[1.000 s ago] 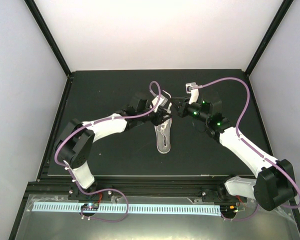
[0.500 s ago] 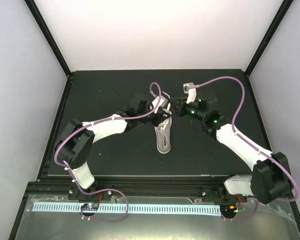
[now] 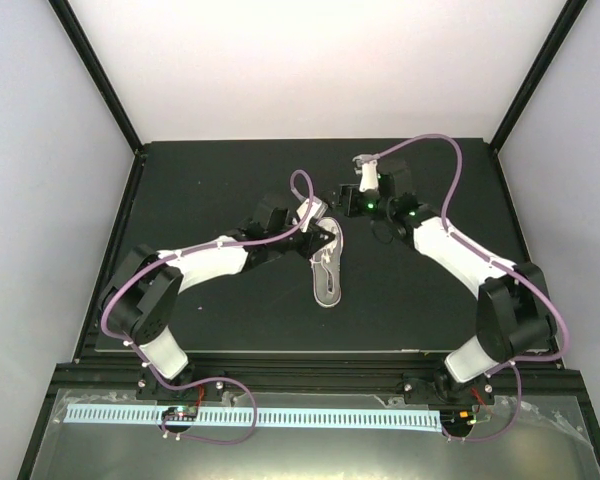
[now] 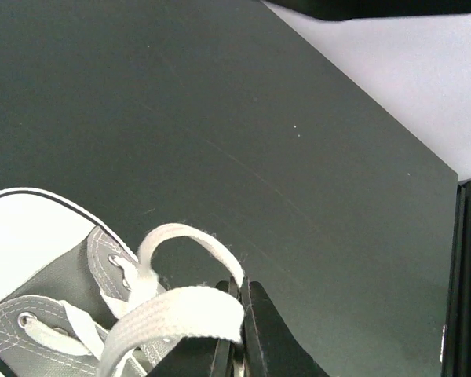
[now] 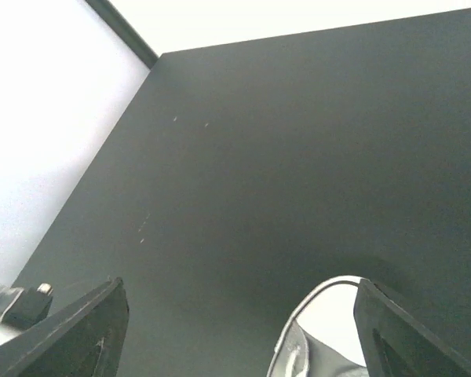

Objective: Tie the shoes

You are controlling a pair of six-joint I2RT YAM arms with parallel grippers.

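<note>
Though shoe [image 4: 55,287] half-cropped, lace [image 4: 180,310] in left pincer [image 4: 242,310]

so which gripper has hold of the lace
The left gripper, pinched shut on the white lace; the right gripper is open, holding nothing.

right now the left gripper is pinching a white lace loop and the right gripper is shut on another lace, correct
The left gripper does pinch the white lace loop, but the right gripper is open and holds nothing, as the right wrist view shows.
</note>
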